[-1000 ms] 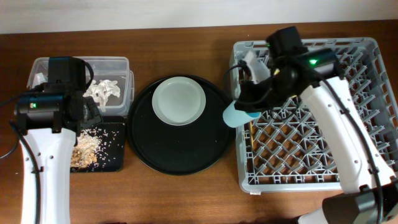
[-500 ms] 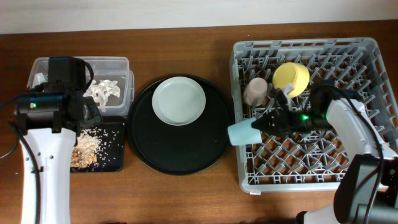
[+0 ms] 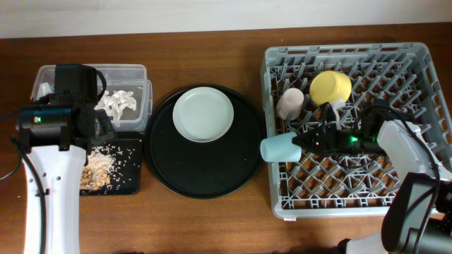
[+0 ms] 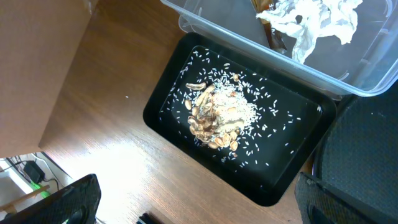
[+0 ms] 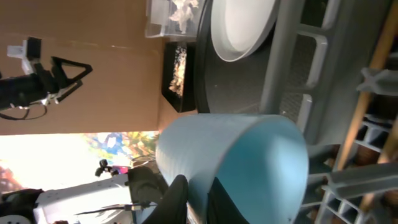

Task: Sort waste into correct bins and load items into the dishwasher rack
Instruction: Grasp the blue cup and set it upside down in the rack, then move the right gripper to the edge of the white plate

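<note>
My right gripper is shut on the rim of the light-blue cup and holds it on its side at the left edge of the grey dishwasher rack; the cup is in the lower middle of the right wrist view. The pale-pink cup and yellow bowl sit in the rack. The pale round plate lies on the round black tray. My left gripper is open and empty over the shallow black tray with food scraps. White tissue lies in the clear tub.
Brown table wood lies in front of the trays. The left arm stands over the left trays. The chopsticks are not clearly in view.
My right gripper has swung the blue cup from above the rack's left rim down to the rack's left edge, the arm now low across the rack. The left arm has not moved.
</note>
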Tool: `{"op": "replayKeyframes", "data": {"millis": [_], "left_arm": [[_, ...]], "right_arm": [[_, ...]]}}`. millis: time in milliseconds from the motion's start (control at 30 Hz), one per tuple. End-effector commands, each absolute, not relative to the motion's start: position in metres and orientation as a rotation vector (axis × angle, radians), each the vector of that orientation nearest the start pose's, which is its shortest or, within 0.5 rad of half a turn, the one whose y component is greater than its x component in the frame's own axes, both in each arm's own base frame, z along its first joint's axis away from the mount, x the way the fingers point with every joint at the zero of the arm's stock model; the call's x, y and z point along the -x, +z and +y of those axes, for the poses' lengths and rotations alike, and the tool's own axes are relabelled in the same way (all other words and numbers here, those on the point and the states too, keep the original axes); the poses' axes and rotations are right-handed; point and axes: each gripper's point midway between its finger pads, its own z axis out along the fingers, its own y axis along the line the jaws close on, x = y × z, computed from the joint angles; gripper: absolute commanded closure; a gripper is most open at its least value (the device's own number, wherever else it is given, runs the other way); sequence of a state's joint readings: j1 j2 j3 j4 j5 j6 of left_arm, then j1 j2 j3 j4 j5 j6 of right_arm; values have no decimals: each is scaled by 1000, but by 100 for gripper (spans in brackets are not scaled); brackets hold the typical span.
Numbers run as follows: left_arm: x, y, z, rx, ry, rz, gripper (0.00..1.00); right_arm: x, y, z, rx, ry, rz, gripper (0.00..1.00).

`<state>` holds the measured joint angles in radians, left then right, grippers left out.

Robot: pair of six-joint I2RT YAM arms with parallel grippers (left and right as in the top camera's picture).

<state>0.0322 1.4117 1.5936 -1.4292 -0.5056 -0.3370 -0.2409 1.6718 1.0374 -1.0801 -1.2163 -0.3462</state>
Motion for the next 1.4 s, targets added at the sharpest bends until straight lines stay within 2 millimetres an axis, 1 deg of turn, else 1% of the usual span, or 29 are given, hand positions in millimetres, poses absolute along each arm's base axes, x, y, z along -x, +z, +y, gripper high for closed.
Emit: {"op": "replayKeyframes", "data": {"millis": [0, 233, 400, 500, 567, 600, 633, 733, 767, 833, 867, 933, 967, 1000, 1033, 1067, 1100, 1133, 1167, 1200, 1233, 1300, 1333, 1367], "left_arm": [[-275, 272, 95, 607, 627, 2594, 1], [-275, 272, 95, 607, 627, 2594, 1], [-275, 272, 95, 607, 627, 2594, 1], [-275, 272, 95, 607, 627, 2594, 1], [-275, 272, 95, 607, 627, 2594, 1], [-275, 272, 95, 607, 627, 2594, 1], [-275, 272, 95, 607, 627, 2594, 1], [-275, 272, 95, 607, 627, 2594, 1], [-275, 272, 95, 607, 627, 2594, 1], [-275, 272, 95, 607, 627, 2594, 1], [-275, 272, 95, 607, 627, 2594, 1], [-275, 272, 95, 607, 627, 2594, 1], [-275, 272, 95, 607, 627, 2594, 1], [-275, 272, 95, 607, 627, 2594, 1], [-275, 272, 95, 607, 627, 2594, 1], [-275, 272, 95, 607, 627, 2594, 1], [-275, 272, 95, 607, 627, 2594, 1], [-275, 272, 95, 607, 627, 2594, 1], [-275, 272, 95, 607, 627, 2594, 1], [-275, 272, 95, 607, 627, 2594, 1], [-275, 272, 95, 607, 627, 2594, 1], [-275, 272, 95, 607, 627, 2594, 1], [-275, 272, 95, 607, 627, 2594, 1], [-275, 272, 95, 607, 627, 2594, 1]], "right_arm": [[-278, 110, 82, 58, 1435, 2623, 89], [-284, 106, 78, 73, 1388, 2624, 89], [-274, 93, 70, 67, 1290, 2736, 88], [-274, 92, 69, 68, 1280, 2743, 85], [-272, 87, 65, 72, 1235, 2778, 83], [-270, 81, 60, 48, 1185, 2823, 80], [-269, 80, 58, 46, 1168, 2835, 79], [-268, 84, 53, 6, 1173, 2843, 70], [-269, 87, 49, -15, 1174, 2844, 68], [-272, 108, 34, -96, 1178, 2836, 58], [-273, 124, 28, -103, 1171, 2823, 53], [-278, 157, 22, -84, 1126, 2784, 36], [-280, 171, 22, -74, 1100, 2766, 2], [-283, 186, 18, -116, 1041, 2758, 2], [-284, 194, 10, -195, 941, 2778, 2], [-283, 196, 2, -274, 832, 2803, 2], [-281, 201, -7, -355, 675, 2812, 2], [-280, 209, -8, -384, 545, 2793, 2], [-280, 217, -3, -366, 485, 2767, 2], [-279, 228, 7, -330, 424, 2731, 2], [-279, 240, 25, -265, 375, 2687, 2], [-276, 251, 56, -150, 350, 2647, 2], [-273, 254, 78, -80, 340, 2633, 1], [-267, 256, 111, 69, 377, 2628, 2]]}}
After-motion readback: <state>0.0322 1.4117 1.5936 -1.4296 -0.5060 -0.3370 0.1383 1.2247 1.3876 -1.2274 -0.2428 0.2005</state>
